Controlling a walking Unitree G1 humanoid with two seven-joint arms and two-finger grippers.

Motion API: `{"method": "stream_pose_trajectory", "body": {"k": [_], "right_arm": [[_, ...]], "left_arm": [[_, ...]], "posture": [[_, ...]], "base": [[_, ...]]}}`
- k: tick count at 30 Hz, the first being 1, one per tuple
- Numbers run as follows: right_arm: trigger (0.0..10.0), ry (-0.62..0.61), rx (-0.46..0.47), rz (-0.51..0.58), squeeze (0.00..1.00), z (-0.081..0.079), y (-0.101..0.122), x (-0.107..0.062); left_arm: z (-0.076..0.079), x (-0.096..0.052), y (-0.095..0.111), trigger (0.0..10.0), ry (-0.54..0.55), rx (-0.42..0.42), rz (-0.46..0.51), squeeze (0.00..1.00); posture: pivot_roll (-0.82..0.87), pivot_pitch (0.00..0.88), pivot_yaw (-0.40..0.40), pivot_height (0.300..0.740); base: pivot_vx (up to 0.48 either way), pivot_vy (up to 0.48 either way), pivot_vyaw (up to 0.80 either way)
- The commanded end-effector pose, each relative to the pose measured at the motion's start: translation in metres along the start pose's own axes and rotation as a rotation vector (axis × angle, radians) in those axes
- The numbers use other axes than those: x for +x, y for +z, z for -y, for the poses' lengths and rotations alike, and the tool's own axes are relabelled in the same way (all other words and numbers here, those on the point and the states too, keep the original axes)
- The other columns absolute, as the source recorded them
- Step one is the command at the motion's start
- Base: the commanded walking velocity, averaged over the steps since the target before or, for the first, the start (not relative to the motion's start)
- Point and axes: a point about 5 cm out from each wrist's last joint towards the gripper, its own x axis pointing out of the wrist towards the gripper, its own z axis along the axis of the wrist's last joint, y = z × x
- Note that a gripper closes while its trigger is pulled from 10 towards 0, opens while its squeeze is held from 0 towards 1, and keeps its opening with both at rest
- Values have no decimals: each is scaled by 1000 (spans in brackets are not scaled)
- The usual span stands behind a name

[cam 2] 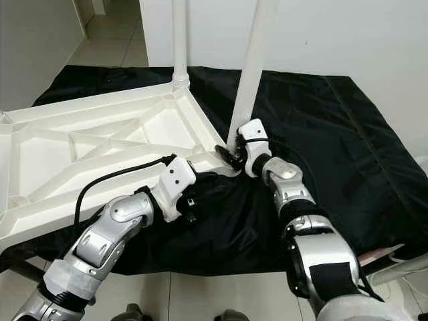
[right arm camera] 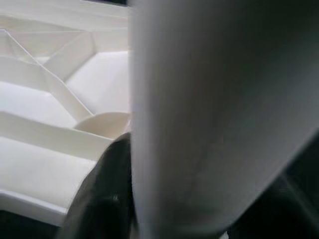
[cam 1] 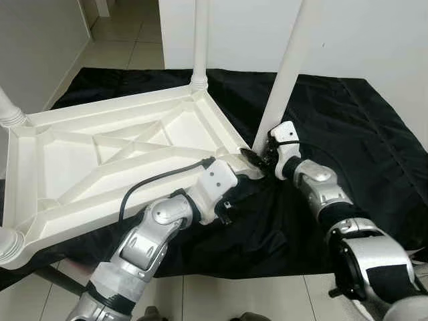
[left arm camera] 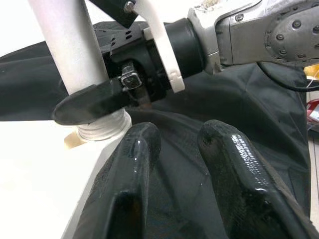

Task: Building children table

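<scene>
A white plastic tabletop point(cam 1: 100, 157) lies upside down on a black cloth point(cam 1: 348, 127). One white leg point(cam 1: 200, 40) stands in its far corner. At the near right corner a second leg point(cam 1: 289, 63) stands slightly tilted in its threaded socket point(left arm camera: 102, 130). My right gripper point(cam 1: 257, 158) is shut on that leg's base, one black finger point(left arm camera: 89, 102) wrapped around it. My left gripper point(left arm camera: 179, 149) hovers low over the cloth just under that corner, its fingers point(left arm camera: 134, 164) a little apart with nothing between them.
Two more leg bases show at the tabletop's left corners point(cam 1: 10, 112). White walls stand close behind and at the left, with a tiled passage point(cam 1: 134, 33) between them. Tiled floor point(cam 1: 234, 294) runs along the cloth's near edge.
</scene>
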Motion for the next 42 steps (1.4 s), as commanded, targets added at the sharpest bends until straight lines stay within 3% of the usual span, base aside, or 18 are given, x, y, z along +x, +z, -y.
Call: {"method": "stream_pose_trajectory", "body": {"k": [1, 8, 9, 10, 17, 21, 24, 25, 30, 32, 36, 42], "right_arm": [[0, 44, -17, -32, 0, -4, -3, 1], [0, 62, 2, -48, 0, -2, -9, -3], [8118, 49, 22, -45, 0, -2, -9, -3], [10000, 37, 44, -41, 0, -2, -10, -2], [10000, -166, 64, -16, 0, 0, -8, 3], [10000, -338, 146, -13, 0, -8, -14, 9], [10000, -406, 187, -19, 0, -9, -17, 9], [10000, -486, 219, -23, 0, -14, -20, 10], [10000, -600, 266, -14, 0, -24, -23, 12], [10000, -729, 312, -8, 0, -38, -22, 15], [10000, -850, 370, -13, 0, -52, -17, 15], [10000, -921, 347, -37, 0, -65, -14, 10]], "left_arm": [[-1, 0, 1, 10000, 19, 11, 5, 0], [-1, -1, 1, 10000, 29, 14, 7, 0], [-1, -1, 1, 10000, 29, 15, 8, 0], [-1, -1, 1, 10000, 30, 15, 8, 0], [-3, -3, 1, 10000, 64, 24, 10, 0], [-5, -2, -2, 10000, 93, -54, -20, 0], [-5, -2, -3, 10000, 96, -58, -33, 0], [-4, -2, -4, 10000, 98, -59, -40, 0], [-3, -2, -5, 10000, 100, -54, -44, 0], [-4, -2, -7, 10000, 105, -61, -51, 0], [-4, -5, -10, 10000, 120, -68, -62, 0], [-4, -8, -12, 10000, 131, -71, -70, 0]], "posture": [[7, 0, -34, 740], [11, 0, -40, 740], [11, 0, -42, 740], [12, 0, -44, 740], [5, 0, -47, 740], [3, 0, -52, 740], [3, 0, -53, 740], [2, 0, -54, 740], [-1, 0, -52, 740], [0, 0, -51, 740], [-1, 0, -48, 740], [-6, 0, -50, 740]], "base": [[0, 0, 0], [0, 0, 0], [0, 0, 0], [0, 0, 0], [0, 0, 0], [0, 0, 0], [0, 0, 0], [0, 0, 0], [0, 0, 0], [0, 0, 0], [0, 0, 0], [0, 0, 0]]}}
